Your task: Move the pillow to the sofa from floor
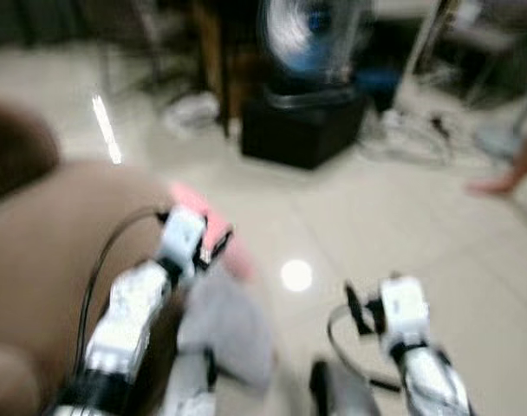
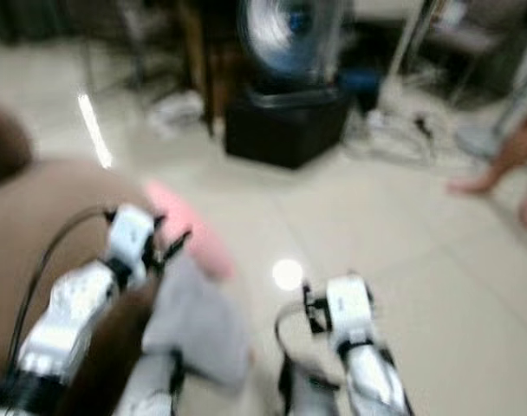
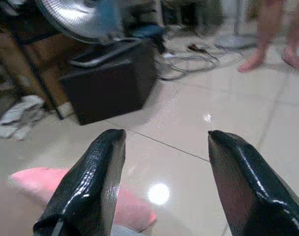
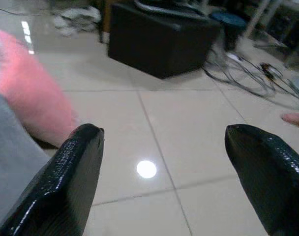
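We see the pink pillow (image 3: 66, 189) lying on the floor (image 1: 402, 234) beside the brown sofa (image 1: 38, 251). Our left gripper (image 3: 162, 182) is nearer, just above it. Both it and our right gripper (image 4: 164, 177) are spread wide, holding nothing.

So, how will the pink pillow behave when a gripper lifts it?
The pink pillow looks plush and rounded, so it is probably soft and light and will sag. Both the left gripper and the right gripper are open, nothing held.
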Robot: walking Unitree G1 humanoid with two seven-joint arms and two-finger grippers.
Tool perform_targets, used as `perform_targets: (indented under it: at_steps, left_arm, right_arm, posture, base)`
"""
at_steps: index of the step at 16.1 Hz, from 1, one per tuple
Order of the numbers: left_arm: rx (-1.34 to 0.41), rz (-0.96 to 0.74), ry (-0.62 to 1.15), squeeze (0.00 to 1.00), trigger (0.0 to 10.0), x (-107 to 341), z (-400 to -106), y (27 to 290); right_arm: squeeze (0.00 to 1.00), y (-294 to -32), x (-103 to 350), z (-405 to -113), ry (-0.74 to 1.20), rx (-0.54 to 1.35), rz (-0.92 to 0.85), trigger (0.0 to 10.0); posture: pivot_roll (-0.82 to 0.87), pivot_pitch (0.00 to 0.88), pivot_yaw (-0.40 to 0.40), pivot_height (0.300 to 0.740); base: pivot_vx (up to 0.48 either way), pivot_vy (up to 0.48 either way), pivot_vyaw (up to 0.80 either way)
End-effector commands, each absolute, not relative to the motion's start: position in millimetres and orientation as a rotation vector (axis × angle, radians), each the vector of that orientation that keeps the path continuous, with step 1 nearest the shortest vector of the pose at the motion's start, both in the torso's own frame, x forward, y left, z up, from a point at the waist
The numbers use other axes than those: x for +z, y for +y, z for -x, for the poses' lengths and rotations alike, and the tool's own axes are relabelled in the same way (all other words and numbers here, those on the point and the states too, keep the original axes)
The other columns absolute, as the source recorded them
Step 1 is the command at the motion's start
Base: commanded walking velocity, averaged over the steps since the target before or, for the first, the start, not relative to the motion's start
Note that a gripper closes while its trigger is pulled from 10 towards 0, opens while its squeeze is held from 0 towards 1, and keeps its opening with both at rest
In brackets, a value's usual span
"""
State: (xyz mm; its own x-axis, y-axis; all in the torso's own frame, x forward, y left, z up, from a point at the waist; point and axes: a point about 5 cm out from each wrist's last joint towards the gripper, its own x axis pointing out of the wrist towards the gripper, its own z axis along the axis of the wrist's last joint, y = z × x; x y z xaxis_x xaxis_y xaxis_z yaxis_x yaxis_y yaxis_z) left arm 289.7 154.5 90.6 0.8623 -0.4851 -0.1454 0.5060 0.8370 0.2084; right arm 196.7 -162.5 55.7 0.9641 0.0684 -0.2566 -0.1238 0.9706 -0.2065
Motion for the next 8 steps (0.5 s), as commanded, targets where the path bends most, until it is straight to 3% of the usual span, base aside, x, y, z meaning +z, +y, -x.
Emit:
perform_targets:
  at_steps: [1, 6, 8]
  left_arm:
    - [-0.563, -0.272, 0.102, 0.0, 10.0, 86.3, -289.1, 145.5]
    - [-0.651, -0.384, 0.273, 0.0, 10.0, 54.9, -287.4, 147.5]
    - [-0.565, -0.32, 0.45, 0.0, 10.0, 34.4, -300.5, 146.6]
  right_arm:
    - [0.0, -171.2, 53.0, -192.0, 0.279, 0.083, 0.232, 10.0]
    - [0.0, -169.1, 49.5, -191.3, 0.308, 0.12, 0.228, 10.0]
    - [0.0, -168.2, 49.2, -191.4, 0.314, 0.139, 0.236, 10.0]
  posture:
    - [-0.01, 0.034, -0.012, 0.575]
    - [-0.01, 0.042, -0.019, 0.56]
    - [-0.01, 0.045, -0.017, 0.53]
  base:
    - [0.0, 0.0, 0.0]
    - [0.0, 0.0, 0.0]
    - [0.0, 0.0, 0.0]
